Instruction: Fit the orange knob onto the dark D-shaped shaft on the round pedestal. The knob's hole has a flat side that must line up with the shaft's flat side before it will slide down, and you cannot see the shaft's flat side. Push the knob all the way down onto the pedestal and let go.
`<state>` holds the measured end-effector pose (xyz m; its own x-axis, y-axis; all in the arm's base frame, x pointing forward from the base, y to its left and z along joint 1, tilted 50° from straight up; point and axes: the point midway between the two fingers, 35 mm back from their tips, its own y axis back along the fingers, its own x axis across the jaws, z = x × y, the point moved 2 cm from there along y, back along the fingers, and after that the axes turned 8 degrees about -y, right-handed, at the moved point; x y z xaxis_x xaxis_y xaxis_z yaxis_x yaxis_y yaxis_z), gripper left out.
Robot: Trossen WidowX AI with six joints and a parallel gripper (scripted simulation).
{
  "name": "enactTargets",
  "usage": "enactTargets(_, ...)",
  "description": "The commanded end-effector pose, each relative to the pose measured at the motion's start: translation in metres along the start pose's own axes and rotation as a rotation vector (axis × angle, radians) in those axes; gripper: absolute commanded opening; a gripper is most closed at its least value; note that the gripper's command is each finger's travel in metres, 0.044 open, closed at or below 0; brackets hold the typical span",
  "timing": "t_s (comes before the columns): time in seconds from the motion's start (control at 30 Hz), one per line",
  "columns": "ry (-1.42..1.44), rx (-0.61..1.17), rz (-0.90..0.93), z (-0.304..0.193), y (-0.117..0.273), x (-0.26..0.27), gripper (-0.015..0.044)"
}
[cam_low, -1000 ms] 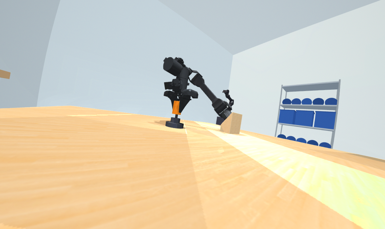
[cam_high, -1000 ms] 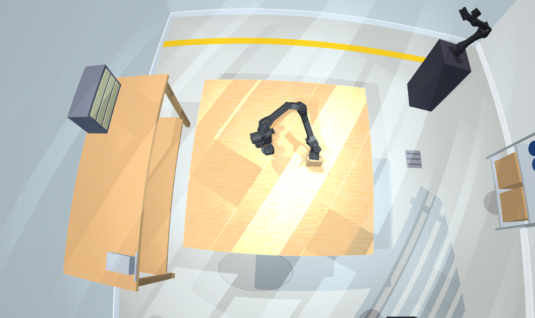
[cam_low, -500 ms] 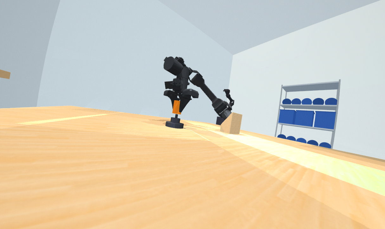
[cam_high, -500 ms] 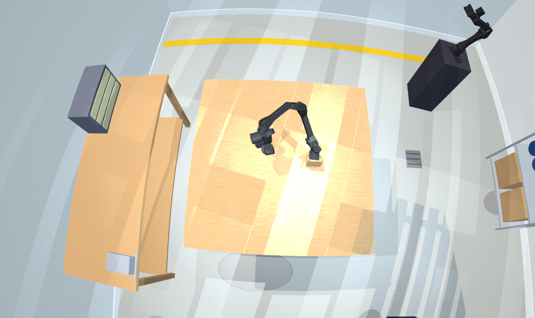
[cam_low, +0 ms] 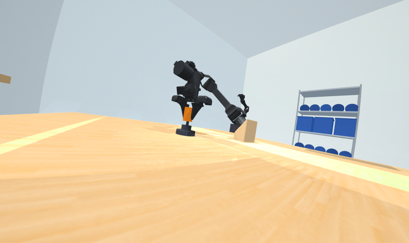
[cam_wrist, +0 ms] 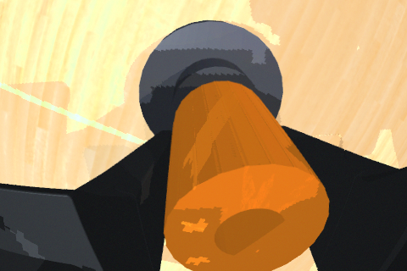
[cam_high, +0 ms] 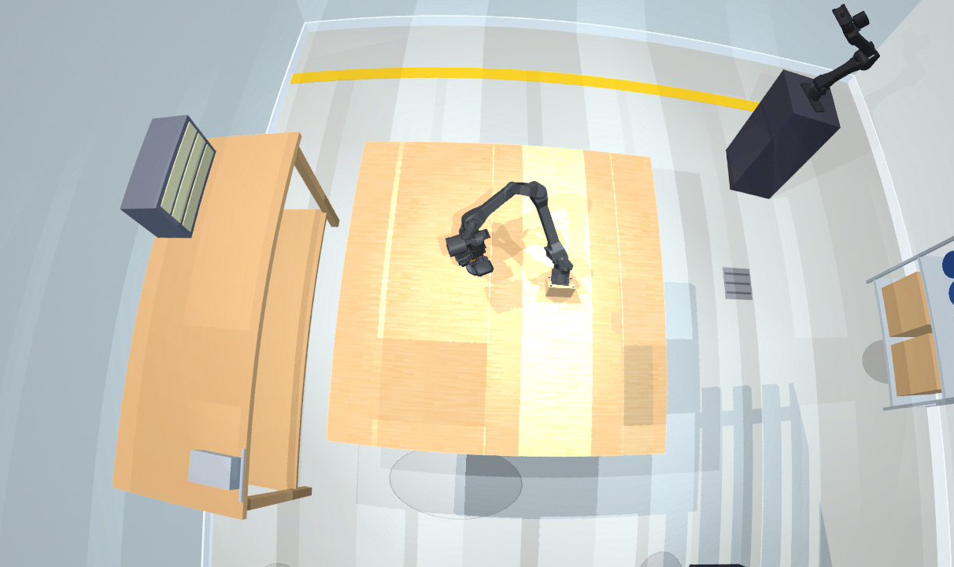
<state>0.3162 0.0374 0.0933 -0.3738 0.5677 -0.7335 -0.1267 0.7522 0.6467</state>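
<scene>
The orange knob (cam_low: 187, 114) (cam_wrist: 237, 144) is upright between my fingers, its D-shaped recess showing on the near end in the wrist view. My gripper (cam_low: 188, 116) is shut on it. In the top view only a speck of the knob (cam_high: 472, 261) shows below the wrist. The dark round pedestal (cam_low: 185, 132) (cam_wrist: 212, 35) stands on the table right under the knob. A short stretch of the dark shaft (cam_low: 187, 123) shows between the knob's lower end and the pedestal's collar. The shaft's tip and its flat side are hidden; I cannot tell whether the tip is inside the hole.
The arm's wooden base block (cam_high: 560, 290) (cam_low: 250, 131) stands on the wooden table (cam_high: 430, 394) (cam_low: 139, 196). A workbench (cam_high: 205, 296) is to the left of the table. A second arm on a dark box (cam_high: 779, 141) and a shelf with blue bins (cam_low: 326, 113) are away from the table.
</scene>
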Motion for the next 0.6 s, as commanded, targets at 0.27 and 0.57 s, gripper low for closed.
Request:
enactTargets(0.27,0.003,-0.003,0.002,0.0007,0.0028,0.0013,0.0000)
enactTargets(0.57,0.154,-0.003,0.001,0.0015,0.0041,-0.0005,0.0000)
